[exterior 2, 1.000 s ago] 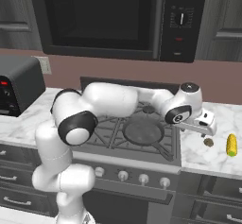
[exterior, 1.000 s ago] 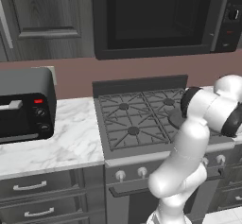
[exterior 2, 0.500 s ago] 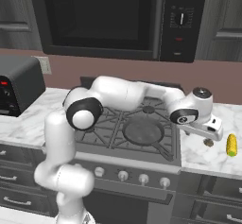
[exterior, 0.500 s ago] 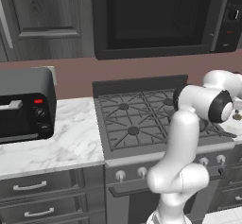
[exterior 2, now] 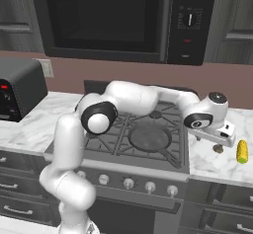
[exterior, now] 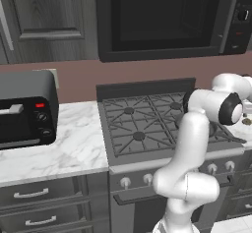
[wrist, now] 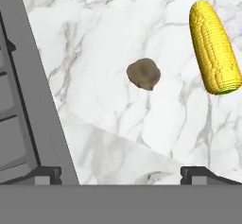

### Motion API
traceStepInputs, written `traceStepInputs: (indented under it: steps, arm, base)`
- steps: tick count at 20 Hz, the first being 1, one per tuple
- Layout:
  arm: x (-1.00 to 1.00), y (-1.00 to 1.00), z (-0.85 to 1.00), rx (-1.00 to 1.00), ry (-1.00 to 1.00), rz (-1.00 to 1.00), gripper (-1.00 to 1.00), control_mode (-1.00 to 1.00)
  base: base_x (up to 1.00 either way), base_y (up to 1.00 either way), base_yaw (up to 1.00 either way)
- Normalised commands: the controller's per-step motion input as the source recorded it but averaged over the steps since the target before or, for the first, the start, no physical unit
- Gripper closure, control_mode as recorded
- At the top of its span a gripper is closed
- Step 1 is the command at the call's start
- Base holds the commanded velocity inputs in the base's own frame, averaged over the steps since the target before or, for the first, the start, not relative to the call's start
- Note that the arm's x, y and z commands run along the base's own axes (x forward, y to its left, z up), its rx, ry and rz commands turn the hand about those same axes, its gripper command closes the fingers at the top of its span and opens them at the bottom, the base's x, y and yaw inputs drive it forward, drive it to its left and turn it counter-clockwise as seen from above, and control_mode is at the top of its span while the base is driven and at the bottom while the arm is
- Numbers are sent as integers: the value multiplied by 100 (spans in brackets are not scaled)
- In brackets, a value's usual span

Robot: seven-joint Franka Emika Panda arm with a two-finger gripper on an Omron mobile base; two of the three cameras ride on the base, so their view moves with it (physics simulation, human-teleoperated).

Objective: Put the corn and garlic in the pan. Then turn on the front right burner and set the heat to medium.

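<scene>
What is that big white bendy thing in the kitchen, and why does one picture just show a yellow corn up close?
The white bendy thing is a robot arm. At its end sits a pincer with two little fingers for grabbing. Two pictures come from cameras riding behind the arm, one on each side, looking over the stove. The close-up comes from a camera on the arm's hand, looking down at the marble counter. There lie the yellow corn and a small brown garlic, apart from each other. A dark pan waits on the stove. The pincer is open above the garlic and holds nothing.
</scene>
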Motion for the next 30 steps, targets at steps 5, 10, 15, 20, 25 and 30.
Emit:
traceStepInputs:
  steps: [5,10,15,20,25,30]
  arm:
    - [27,0,-31,0,0,0,-100,-100]
    - [45,-11,-1,0,0,0,-100,-100]
    - [36,-32,0,0,0,0,-100,-100]
    - [26,-42,-12,0,3,-3,-100,-100]
    - [9,-25,-8,0,4,-3,-100,-100]
    - [0,0,-14,0,2,0,-100,-100]
  base:
    - [0,0,0]
    - [0,0,0]
    - [0,0,0]
    - [0,0,0]
    - [0,0,0]
    - [0,0,0]
